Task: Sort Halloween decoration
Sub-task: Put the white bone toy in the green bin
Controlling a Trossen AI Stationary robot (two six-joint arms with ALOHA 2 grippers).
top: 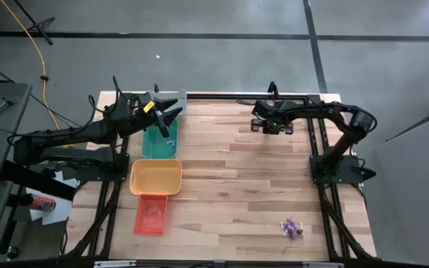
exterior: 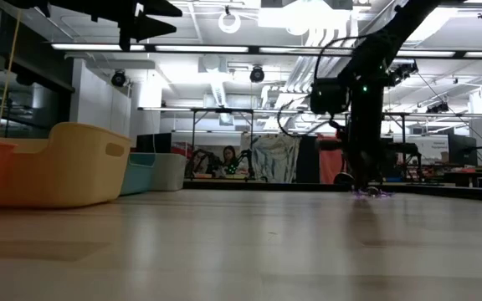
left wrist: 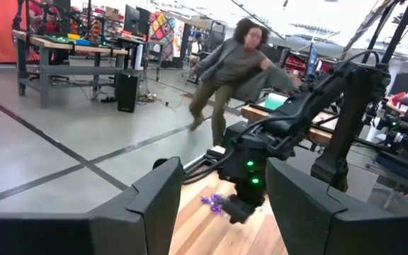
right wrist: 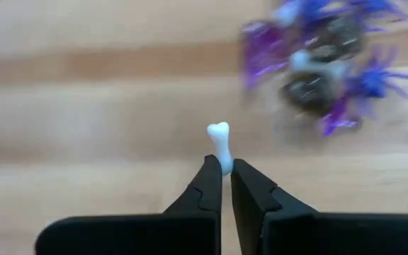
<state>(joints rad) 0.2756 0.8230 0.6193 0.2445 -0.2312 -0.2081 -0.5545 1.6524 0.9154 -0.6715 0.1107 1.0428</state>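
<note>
A tiny white bone-shaped decoration (right wrist: 219, 140) sticks out from my right gripper (right wrist: 226, 164), which is shut on it and points down near the table's far edge (top: 272, 128). A blurred heap of purple, whitish and dark decorations (right wrist: 324, 60) lies on the wood close beside it (left wrist: 213, 203) (exterior: 371, 192). Another small purple cluster (top: 292, 228) lies near the table's near right corner. My left gripper (top: 171, 112) hangs open and level over the far left trays, with nothing between its fingers (left wrist: 225, 170). My right gripper pinches the lower end of the white bone (right wrist: 224, 163) between its two fingertips, from above, pointing down. Only the free ends of the fingers are on it. The bone's knobbed end (right wrist: 218, 129) sticks out beyond the tips.
Down the table's left side runs a row of trays: grey (exterior: 170, 171) farthest, teal (top: 159, 143), yellow (top: 156, 177) and orange (top: 151, 214) nearest. Bare wood (top: 237, 193) fills the middle. A person (left wrist: 236, 64) moves in the room beyond the table.
</note>
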